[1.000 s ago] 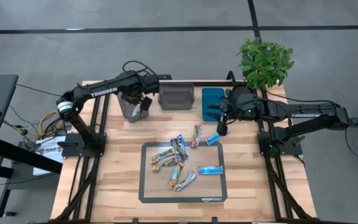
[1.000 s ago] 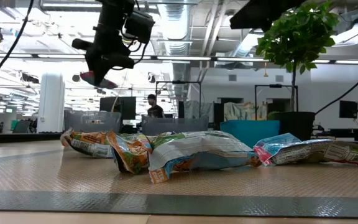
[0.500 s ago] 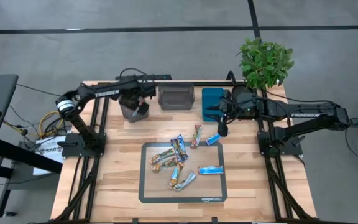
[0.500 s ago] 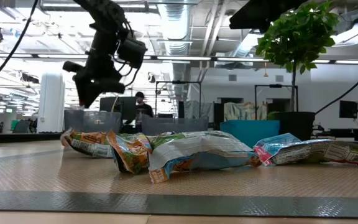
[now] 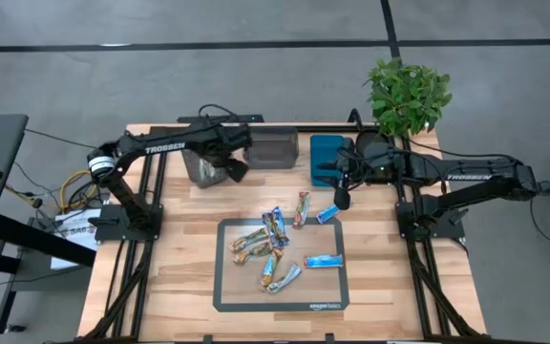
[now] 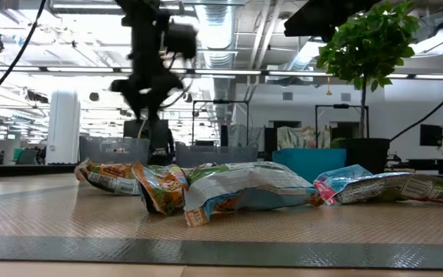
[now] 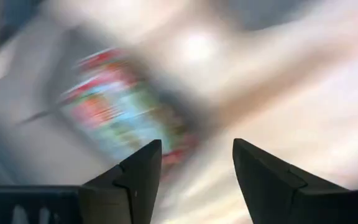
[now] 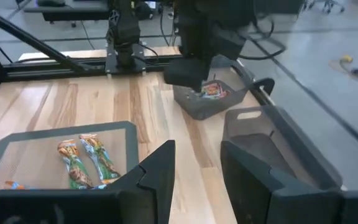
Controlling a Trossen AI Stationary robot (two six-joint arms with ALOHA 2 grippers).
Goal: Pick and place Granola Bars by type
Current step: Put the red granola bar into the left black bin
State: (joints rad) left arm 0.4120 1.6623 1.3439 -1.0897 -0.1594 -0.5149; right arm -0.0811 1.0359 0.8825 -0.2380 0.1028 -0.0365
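Note:
Several granola bars [image 5: 273, 250] lie on the dark mat [image 5: 227, 296], most multicoloured or tan, one bright blue [image 5: 322, 260]. Two more lie off the mat, a tan one [image 5: 302, 207] and a blue one [image 5: 327, 214]. My left gripper [image 5: 234, 172] hangs open just right of the left grey bin [image 5: 200, 168]. Nothing is between its fingers [image 7: 197, 146]. A multicoloured bar [image 7: 123, 106] lies flat in that bin and also shows in the right wrist view [image 8: 211, 91]. My right gripper [image 5: 340, 199] waits open beside the blue bin [image 5: 326, 158], holding nothing [image 8: 197, 149].
A second grey bin [image 5: 270, 151] stands between the left grey bin and the blue one, along the table's far edge. A potted plant [image 5: 407, 94] sits at the far right corner. Bare wood [image 5: 184, 239] lies left and right of the mat.
My left gripper dipped over the left grey bin, then swung toward the table's right, turning as it went. It has let go of the multicoloured bar it carried, which now lies in that bin.

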